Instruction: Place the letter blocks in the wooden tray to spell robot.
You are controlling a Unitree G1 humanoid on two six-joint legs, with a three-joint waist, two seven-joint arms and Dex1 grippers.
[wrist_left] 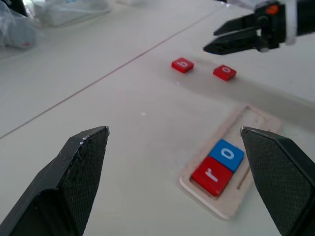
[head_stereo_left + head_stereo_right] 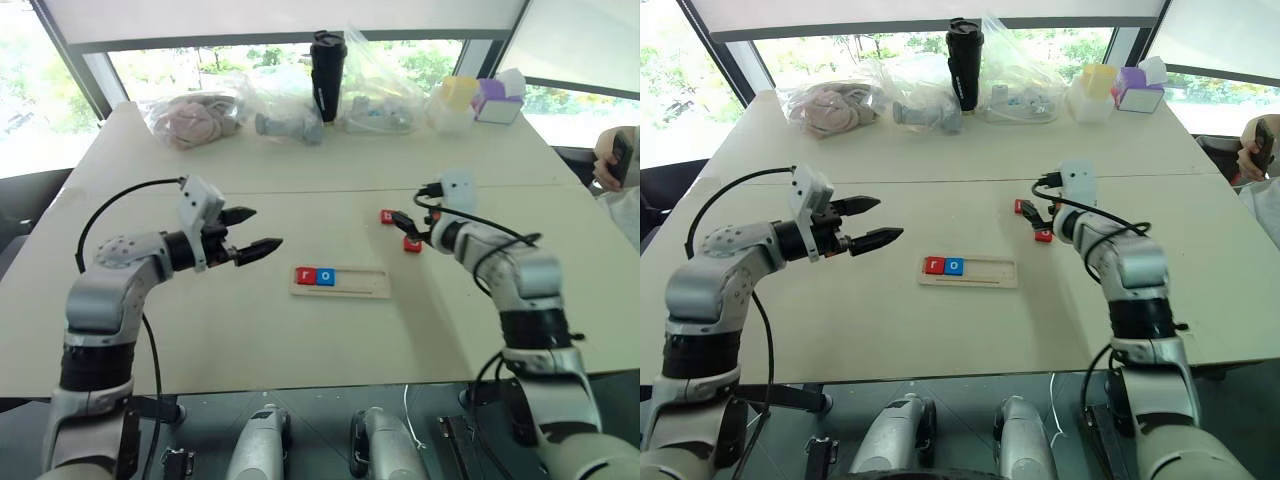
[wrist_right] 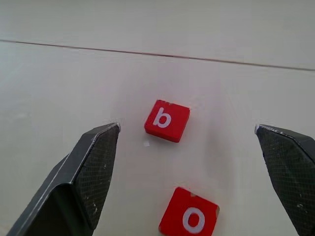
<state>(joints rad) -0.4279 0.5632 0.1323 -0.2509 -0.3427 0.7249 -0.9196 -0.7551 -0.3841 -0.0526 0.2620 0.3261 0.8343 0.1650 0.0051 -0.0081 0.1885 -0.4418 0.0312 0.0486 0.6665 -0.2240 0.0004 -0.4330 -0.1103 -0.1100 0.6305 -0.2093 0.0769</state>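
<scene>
Two letter blocks already sit in the wooden tray [image 2: 341,281], which lies flat on the table [image 2: 250,330] between the arms: a red "r" block [image 2: 305,275] at the tray's left end and a blue "o" block [image 2: 325,276] touching it on the right (the rest of the groove is bare wood). To the left of the tray, the left gripper [image 2: 254,232] hangs above the table with its jaws spread wide and nothing between them. Right of the tray, two more red tiles lie loose on the table, apart from each other: a red "b" block [image 3: 167,120] and a red "o" block [image 3: 189,217]. The right gripper [image 2: 1033,222] is poised over this pair, jaws wide apart and empty, with the "b" lying between its fingers [image 3: 81,177] in the right wrist view.
</scene>
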